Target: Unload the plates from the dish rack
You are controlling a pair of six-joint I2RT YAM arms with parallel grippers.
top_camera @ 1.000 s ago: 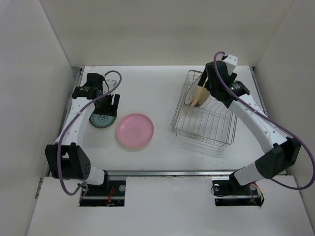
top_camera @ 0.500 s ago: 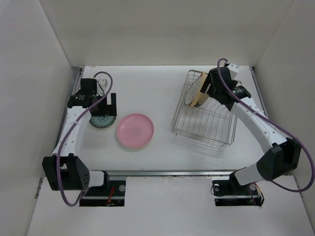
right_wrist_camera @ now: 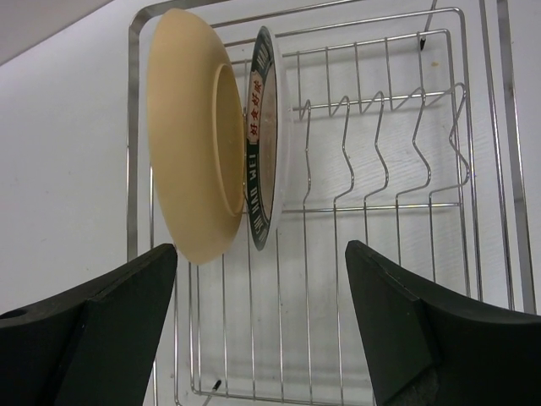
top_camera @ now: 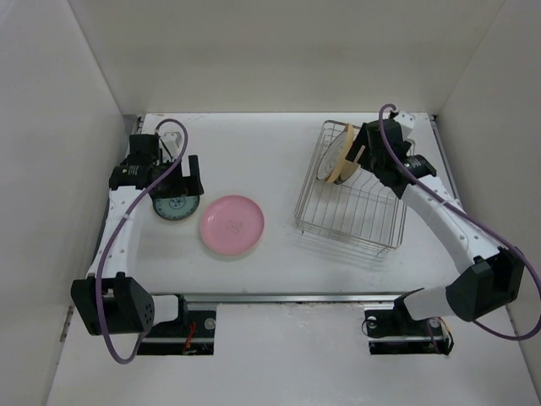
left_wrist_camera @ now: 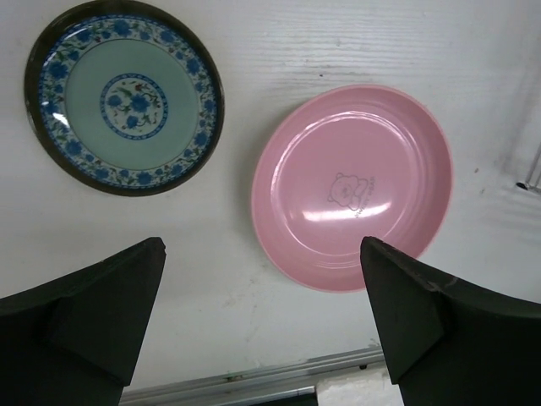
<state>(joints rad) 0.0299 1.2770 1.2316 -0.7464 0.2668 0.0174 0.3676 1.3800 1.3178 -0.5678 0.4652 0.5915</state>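
A teal blue-patterned plate (top_camera: 175,205) (left_wrist_camera: 124,97) and a pink plate (top_camera: 232,223) (left_wrist_camera: 351,186) lie flat on the table at the left. My left gripper (top_camera: 193,174) (left_wrist_camera: 262,249) hangs open above them, its jaws wide apart and holding nothing. In the dish rack (top_camera: 355,211) (right_wrist_camera: 380,207) a yellow-orange plate (top_camera: 341,156) (right_wrist_camera: 190,135) and a white dark-rimmed plate (right_wrist_camera: 266,135) stand on edge at the far left end. Just above and right of them, my right gripper (top_camera: 357,152) (right_wrist_camera: 262,249) stands open and touches neither plate.
White walls enclose the table on three sides. The rack's other divider tines (right_wrist_camera: 406,127) stand bare. A metal rail (left_wrist_camera: 254,385) runs along the table's near edge.
My left gripper has opened wide but still partly hides the teal plate from above. The right gripper has come down slightly, staying open by the rack's plates.
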